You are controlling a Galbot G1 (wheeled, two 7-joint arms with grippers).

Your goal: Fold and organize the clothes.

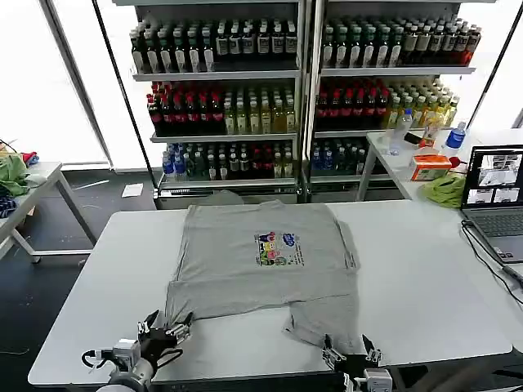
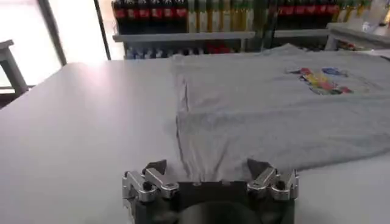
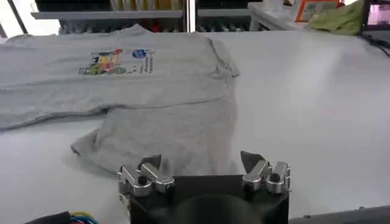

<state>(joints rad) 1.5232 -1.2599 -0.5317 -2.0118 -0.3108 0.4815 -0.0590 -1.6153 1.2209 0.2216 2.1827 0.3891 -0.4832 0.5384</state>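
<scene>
T-shirt (image 1: 257, 261), grey, lies flat on the white worktop (image 1: 409, 278), its near right part folded under. Its chest print (image 1: 279, 248) is multicoloured, the lettering too small to read. Left pincer (image 1: 166, 329) and right pincer (image 1: 351, 351) sit at the near hem, both with fingers apart.

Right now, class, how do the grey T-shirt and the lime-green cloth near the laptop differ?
The grey T-shirt lies spread flat at the middle of the white table; the lime-green cloth sits bunched in a heap at the far right.
The T-shirt carries a multicolour chest print; the cloth looks plain.
The T-shirt covers far more surface.
The cloth rests untouched, with the left gripper closing on the T-shirt.
</scene>
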